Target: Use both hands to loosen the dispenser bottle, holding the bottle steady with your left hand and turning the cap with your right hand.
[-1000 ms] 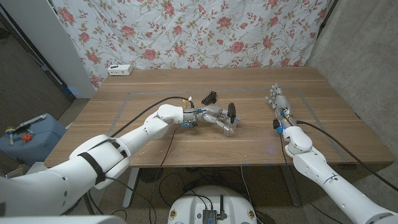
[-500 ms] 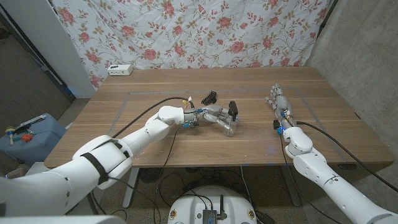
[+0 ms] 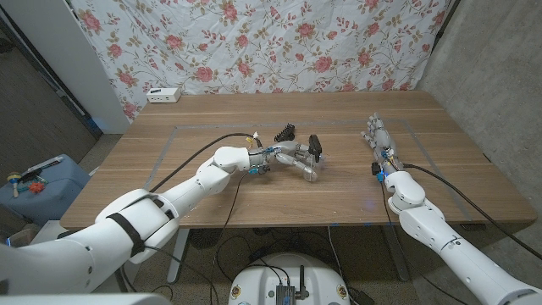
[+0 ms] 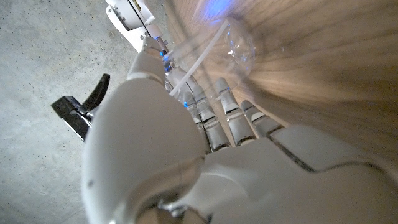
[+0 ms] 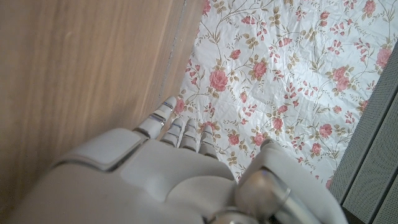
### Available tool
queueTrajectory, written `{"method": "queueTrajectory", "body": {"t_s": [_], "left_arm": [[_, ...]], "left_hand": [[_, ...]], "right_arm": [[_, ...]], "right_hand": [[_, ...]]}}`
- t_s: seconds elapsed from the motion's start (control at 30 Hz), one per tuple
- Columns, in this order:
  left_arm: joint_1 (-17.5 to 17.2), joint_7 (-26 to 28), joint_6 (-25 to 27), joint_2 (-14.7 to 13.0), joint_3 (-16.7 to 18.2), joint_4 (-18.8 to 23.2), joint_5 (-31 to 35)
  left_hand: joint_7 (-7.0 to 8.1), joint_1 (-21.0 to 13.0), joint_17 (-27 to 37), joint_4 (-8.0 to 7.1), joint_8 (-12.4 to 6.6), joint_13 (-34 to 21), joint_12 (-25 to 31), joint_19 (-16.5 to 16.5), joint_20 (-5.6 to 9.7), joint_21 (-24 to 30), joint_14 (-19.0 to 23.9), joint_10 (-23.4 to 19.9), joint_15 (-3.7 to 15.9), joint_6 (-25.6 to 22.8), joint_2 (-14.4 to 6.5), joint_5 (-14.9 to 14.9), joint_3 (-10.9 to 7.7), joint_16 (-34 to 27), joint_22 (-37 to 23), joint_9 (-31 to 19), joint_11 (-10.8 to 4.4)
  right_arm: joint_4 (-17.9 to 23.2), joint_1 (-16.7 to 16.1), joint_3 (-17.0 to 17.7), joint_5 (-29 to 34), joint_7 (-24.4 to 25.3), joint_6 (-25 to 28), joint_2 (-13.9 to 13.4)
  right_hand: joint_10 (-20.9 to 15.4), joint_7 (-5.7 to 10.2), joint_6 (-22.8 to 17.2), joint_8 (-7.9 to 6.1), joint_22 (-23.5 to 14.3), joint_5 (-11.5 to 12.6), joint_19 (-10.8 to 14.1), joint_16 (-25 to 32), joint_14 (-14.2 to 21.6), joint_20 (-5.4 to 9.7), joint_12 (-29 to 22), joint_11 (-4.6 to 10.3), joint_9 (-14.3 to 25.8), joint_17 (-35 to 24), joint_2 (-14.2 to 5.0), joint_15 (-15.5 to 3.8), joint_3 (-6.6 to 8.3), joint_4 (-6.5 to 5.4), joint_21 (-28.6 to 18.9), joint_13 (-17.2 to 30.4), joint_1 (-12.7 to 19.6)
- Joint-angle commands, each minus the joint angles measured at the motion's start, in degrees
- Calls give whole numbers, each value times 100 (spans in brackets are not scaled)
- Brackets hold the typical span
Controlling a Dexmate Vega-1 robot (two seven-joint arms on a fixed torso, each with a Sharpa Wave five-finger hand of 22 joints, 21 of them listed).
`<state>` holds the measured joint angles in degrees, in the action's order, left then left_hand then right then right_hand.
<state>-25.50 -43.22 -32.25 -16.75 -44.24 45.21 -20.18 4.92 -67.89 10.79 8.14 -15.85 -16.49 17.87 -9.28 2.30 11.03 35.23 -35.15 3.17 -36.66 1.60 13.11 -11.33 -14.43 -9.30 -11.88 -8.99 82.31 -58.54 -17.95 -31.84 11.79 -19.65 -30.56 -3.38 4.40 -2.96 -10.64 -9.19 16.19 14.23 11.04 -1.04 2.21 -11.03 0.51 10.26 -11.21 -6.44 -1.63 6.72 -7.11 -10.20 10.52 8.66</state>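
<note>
From the head view, the clear dispenser bottle [image 3: 302,163] is held upright near the middle of the wooden table [image 3: 212,182], its black pump cap [image 3: 315,146] at the top, facing up. The left hand [image 3: 269,158] is wrapped around the bottle's body, fingers closed on it. A small black clip-like piece [image 3: 284,131] sits just beyond the bottle, toward the flowered backdrop [image 3: 279,42]. Well to the right of the bottle, the right hand [image 3: 378,140] is held above the table with its fingers stretched out together, holding nothing. A white box [image 3: 163,95] sits at the table's far left corner, well away from the bottle.

In the left wrist view, the left hand's fingers [image 4: 214,118] curl over the transparent bottle [image 4: 233,46]; the dip tube shows inside it, and the black pump head [image 4: 78,109] juts out past the thumb side.

In the right wrist view, the right hand [image 5: 168,174] shows its fingers [image 5: 177,127] straight and close together against the flowered backdrop, with nothing between them.

To my eye the bracing half looks to be in hand and the turning half not yet begun. The next move calls for the right hand to travel across to the bottle, close around the cap, and twist while the left grip resists. With the bottle upright, the cap faces up for that approach.
</note>
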Motion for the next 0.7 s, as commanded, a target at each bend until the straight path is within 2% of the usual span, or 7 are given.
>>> {"method": "queueTrajectory", "body": {"t_s": [0.03, 0.5, 0.7], "left_arm": [[-129, 404, 189, -217, 64, 477, 104], [-342, 1059, 678, -459, 118, 1233, 227], [-411, 1323, 827, -526, 141, 1463, 283]], "left_hand": [[-3, 6, 14, -33, -32, -44, 35, -55, 499, -17, 87, -73, 668, -81, -153, -43, -18, -33, -13, -22, -8], [-2, -7, 5, -31, -64, -113, 60, -73, 503, -30, 148, -153, 670, -156, -198, -123, -18, -37, -14, -35, -33], [-1, -10, -13, -29, -74, -142, 64, -75, 510, -36, 176, -171, 667, -178, -214, -147, -33, -18, -14, -40, -37]], "right_arm": [[53, 133, -47, 70, -75, 114, -65], [110, 374, -111, 93, -227, 367, -188], [269, 422, -151, 140, -207, 599, -290]], "right_hand": [[-3, 38, -12, -25, -33, 50, -33, 28, 24, 117, -7, -3, 10, 3, 1, -26, 11, 34, -42, 20, -11], [-17, 23, -47, -36, -33, 52, -35, 28, 24, 121, -11, -38, 10, 4, 7, -22, 10, 36, -42, 20, -15], [-29, 17, -73, -43, -33, 52, -33, 27, 23, 107, -16, -73, 10, 4, 10, 5, 9, 38, -43, 20, -16]]}}
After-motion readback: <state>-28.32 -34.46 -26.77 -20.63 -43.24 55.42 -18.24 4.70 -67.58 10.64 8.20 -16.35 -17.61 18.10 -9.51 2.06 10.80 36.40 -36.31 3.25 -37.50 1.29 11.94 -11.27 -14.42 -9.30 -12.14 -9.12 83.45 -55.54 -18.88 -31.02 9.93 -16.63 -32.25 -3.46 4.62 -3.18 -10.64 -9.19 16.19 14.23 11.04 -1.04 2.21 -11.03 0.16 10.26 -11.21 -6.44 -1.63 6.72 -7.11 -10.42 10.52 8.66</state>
